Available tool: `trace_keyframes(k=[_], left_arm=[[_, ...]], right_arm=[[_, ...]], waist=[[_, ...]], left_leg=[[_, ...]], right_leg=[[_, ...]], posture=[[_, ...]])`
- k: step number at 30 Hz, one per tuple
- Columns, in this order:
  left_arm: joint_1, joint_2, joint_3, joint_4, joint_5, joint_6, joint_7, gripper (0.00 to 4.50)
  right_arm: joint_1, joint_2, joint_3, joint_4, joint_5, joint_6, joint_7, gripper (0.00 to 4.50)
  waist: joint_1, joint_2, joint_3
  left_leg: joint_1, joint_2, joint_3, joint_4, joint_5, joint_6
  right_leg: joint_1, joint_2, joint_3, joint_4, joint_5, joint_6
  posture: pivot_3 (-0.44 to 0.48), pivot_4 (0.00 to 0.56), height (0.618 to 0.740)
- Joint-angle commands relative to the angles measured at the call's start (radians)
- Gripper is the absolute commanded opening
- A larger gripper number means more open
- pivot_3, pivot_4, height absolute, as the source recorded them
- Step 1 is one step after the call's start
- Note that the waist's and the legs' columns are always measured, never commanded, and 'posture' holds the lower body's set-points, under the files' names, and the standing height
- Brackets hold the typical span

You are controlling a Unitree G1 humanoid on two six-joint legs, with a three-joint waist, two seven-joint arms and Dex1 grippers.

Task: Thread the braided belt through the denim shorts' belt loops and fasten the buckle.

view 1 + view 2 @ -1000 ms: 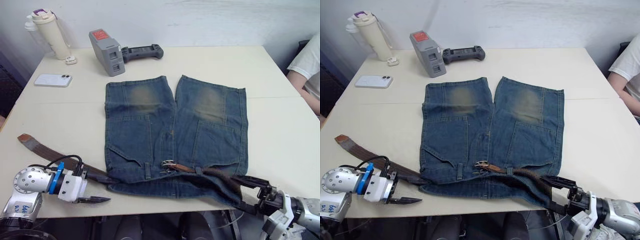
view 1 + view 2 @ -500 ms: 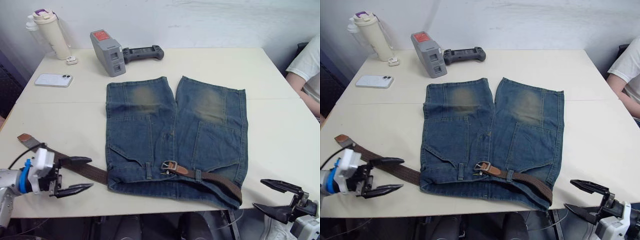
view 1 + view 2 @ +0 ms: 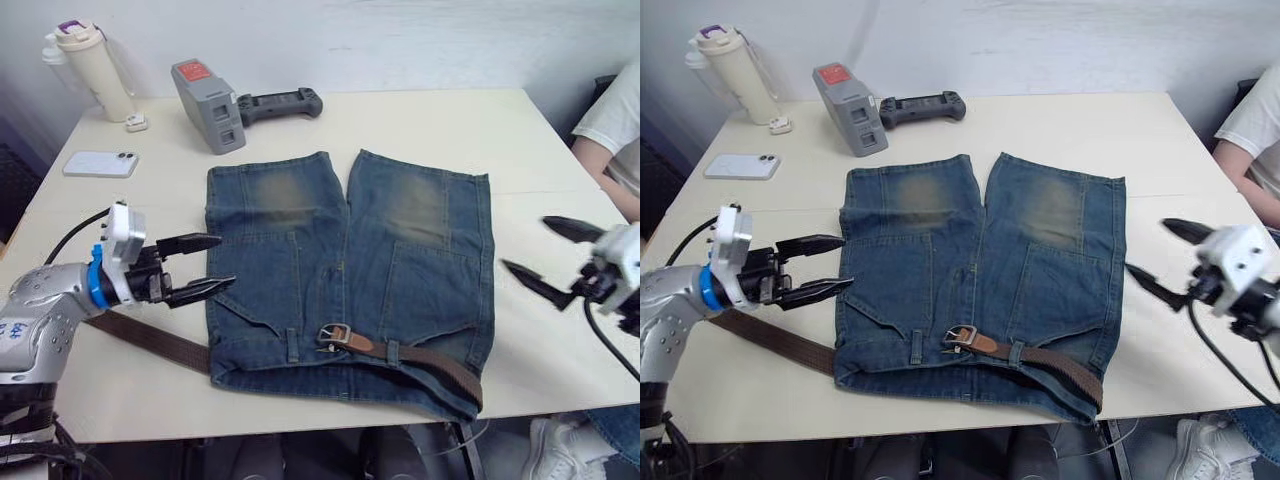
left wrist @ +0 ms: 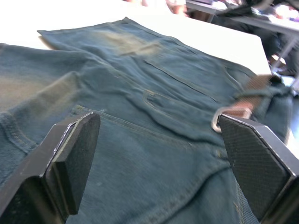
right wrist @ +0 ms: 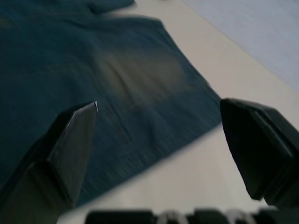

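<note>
My left gripper (image 3: 203,267) hangs with its fingers spread, empty, just off the shorts' (image 3: 345,275) left edge, level with the pocket. My right gripper (image 3: 548,257) is spread too and holds nothing, off the shorts' right edge over bare table (image 3: 560,340).

The shorts lie flat, waistband toward me and legs pointing away. The belt (image 3: 430,360) runs along the waistband: from the shorts' right corner it passes under a loop (image 3: 392,351) to the buckle (image 3: 335,335), which sits near the middle of the waistband. On the shorts' left side the strap comes out from under the denim and trails across the table (image 3: 150,340) beneath my left arm.

I cannot tell from here whether the prong is seated, so the fastening may be only half done. If it is loose, any tug on the trailing strap could slide the belt back out of the loops.

The trailing strap is the main hazard. It lies right under my left arm, and a low sweep could snag it and drag the shorts with it, bunching the waistband.

If I reach for the buckle with the left gripper this wide, a finger could catch the pocket edge or the loop (image 3: 292,345) just left of the buckle and lift denim instead of metal.

Nothing pins the shorts, so a pull from one side alone would probably skate them across the table.
</note>
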Motion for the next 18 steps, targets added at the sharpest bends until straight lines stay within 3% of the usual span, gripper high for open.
trace_keyframes(k=[1,4,7,12,16,18], left_arm=[[-0.07,0.012,-0.051,-0.059,-0.014,0.121,0.037,4.43],[-0.189,0.018,-0.183,-0.071,0.054,0.264,0.101,4.43],[-0.302,-0.037,-0.247,-0.002,0.108,0.321,0.169,4.43],[-0.476,-0.099,-0.397,0.165,0.298,0.201,0.141,4.43],[-0.629,-0.184,-0.497,0.387,0.406,0.148,0.094,4.43],[-0.683,-0.213,-0.549,0.524,0.478,0.085,0.05,4.43]], right_arm=[[-0.024,-0.061,-0.019,-0.22,0.102,0.26,0.002,4.5],[-0.089,-0.131,0.005,-0.397,0.237,0.465,0.015,4.5],[-0.144,-0.158,-0.01,-0.431,0.354,0.613,0.035,4.5],[-0.311,-0.105,0.162,-0.276,0.07,0.674,0.02,4.5],[-0.542,0.105,0.286,-0.039,-0.01,0.758,-0.005,4.5],[-0.623,0.176,0.387,0.093,-0.15,0.738,0.035,4.5]], waist=[[0.004,0.0,0.0],[0.021,0.0,0.001],[0.024,-0.002,0.0],[0.022,-0.005,0.001],[0.015,-0.006,0.002],[0.01,-0.006,0.002]], left_leg=[[0.0,-0.001,0.001,0.0,0.0,0.0],[0.0,-0.002,0.002,0.001,0.0,0.002],[0.0,-0.002,0.002,-0.001,-0.001,0.002],[0.0,-0.003,0.004,-0.001,0.0,0.002],[0.0,-0.002,0.006,-0.002,0.0,0.002],[0.0,-0.002,0.008,-0.002,0.001,0.002]], right_leg=[[0.0,-0.001,0.0,-0.002,0.0,0.001],[0.0,-0.001,0.003,-0.006,0.002,0.003],[0.001,-0.001,0.002,-0.008,0.002,0.003],[0.0,-0.001,0.003,-0.01,0.003,0.005],[-0.001,0.0,0.004,-0.009,0.003,0.005],[-0.003,0.0,0.005,-0.008,0.003,0.005]], posture=[[0.0,0.15,0.664],[0.0,0.15,0.664],[0.0,0.15,0.664],[0.0,0.15,0.664],[0.0,0.15,0.664],[0.0,0.15,0.664]])
